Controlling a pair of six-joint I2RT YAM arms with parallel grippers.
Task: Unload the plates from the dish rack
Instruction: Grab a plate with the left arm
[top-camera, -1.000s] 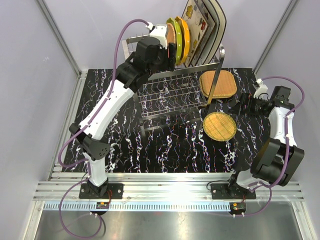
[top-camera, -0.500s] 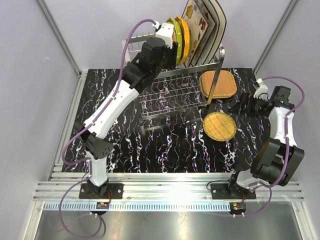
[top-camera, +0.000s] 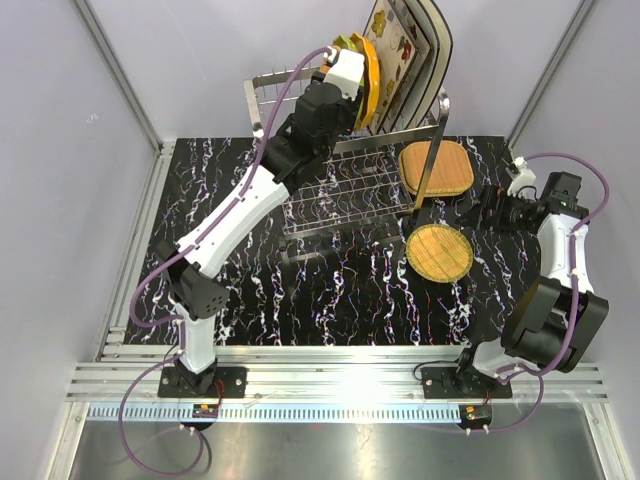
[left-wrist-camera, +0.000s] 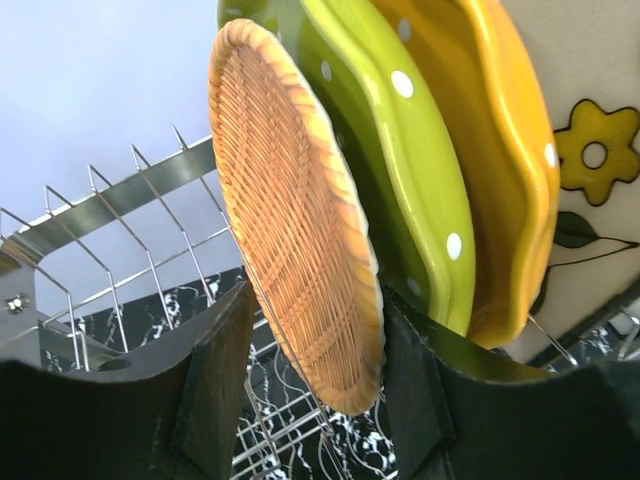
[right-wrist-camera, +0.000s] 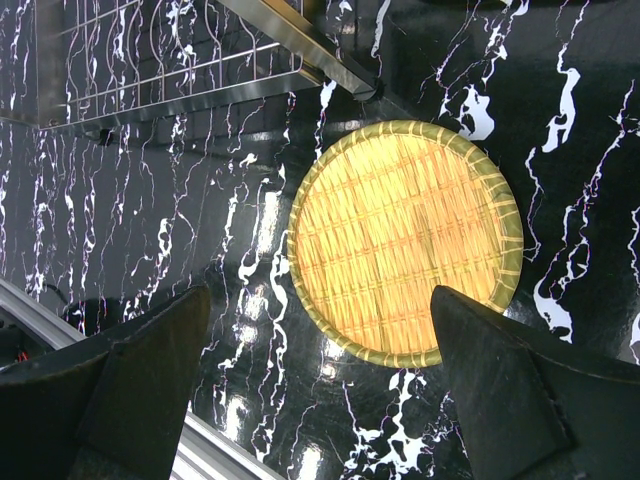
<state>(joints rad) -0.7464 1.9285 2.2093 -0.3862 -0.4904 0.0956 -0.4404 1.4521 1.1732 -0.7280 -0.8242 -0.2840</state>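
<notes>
Left gripper (left-wrist-camera: 316, 400) is up at the dish rack (top-camera: 340, 180), fingers spread to either side of the lower rim of a tan woven plate (left-wrist-camera: 295, 230) standing upright in the prongs; whether they touch it is unclear. Just behind it stand the green plate (left-wrist-camera: 400, 150), the orange plate (left-wrist-camera: 490, 150) and a cream flowered plate (left-wrist-camera: 590, 150). Right gripper (right-wrist-camera: 320, 310) hangs with fingers wide over a round woven plate (right-wrist-camera: 405, 240) lying flat on the table (top-camera: 250, 290). A square woven plate (top-camera: 435, 168) lies beside the rack.

No legible text anywhere (only flower patterns)
</notes>
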